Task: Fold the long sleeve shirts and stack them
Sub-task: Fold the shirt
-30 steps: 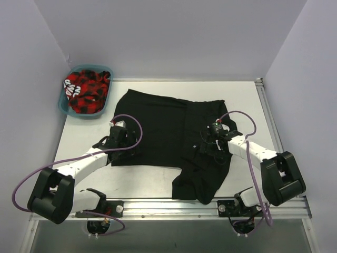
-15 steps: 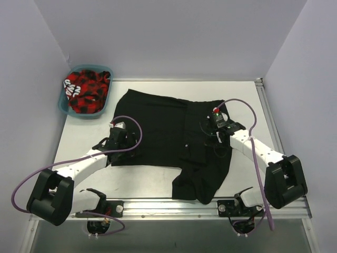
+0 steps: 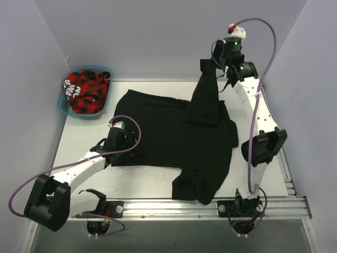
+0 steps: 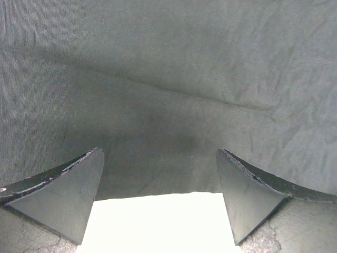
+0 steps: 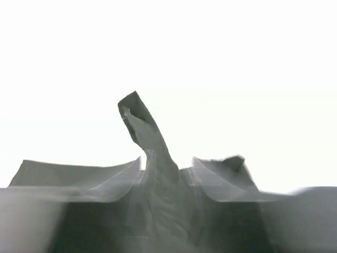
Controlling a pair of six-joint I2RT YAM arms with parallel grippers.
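Shirt (image 3: 168, 137): black, lying mostly flat across the middle of the table (image 3: 84, 142), with one bunched part reaching the near edge

Lifted part: a narrow strip of the shirt rises from its far right area up to the right gripper (image 3: 216, 62), clear of the table; the rest lies on the surface

Right gripper: high above the far right of the table, arm stretched upward; jaws partly open and opening at the black strip

Right wrist view: the two fingers (image 5: 105, 176) stand apart on either side of the cloth, and a folded tip of the shirt (image 5: 138, 113) pokes up between them (the background is washed out to white)

Left gripper (image 3: 125, 143): low at the shirt's left edge, jaws spread wide and holding nothing

Left wrist view: both fingers (image 4: 63, 192) stand well apart over the shirt (image 4: 168, 79), which fills the frame; a patch of bare white table shows between them at the bottom, with the cloth's edge running across the gap

Contact, left: whether the fingertips touch the cloth cannot be told

Basket (image 3: 83, 116): teal, at the far left corner of the table, just beside the shirt's far left corner

Basket contents: a red and black plaid cloth (image 3: 87, 89), crumpled, filling it to the rim
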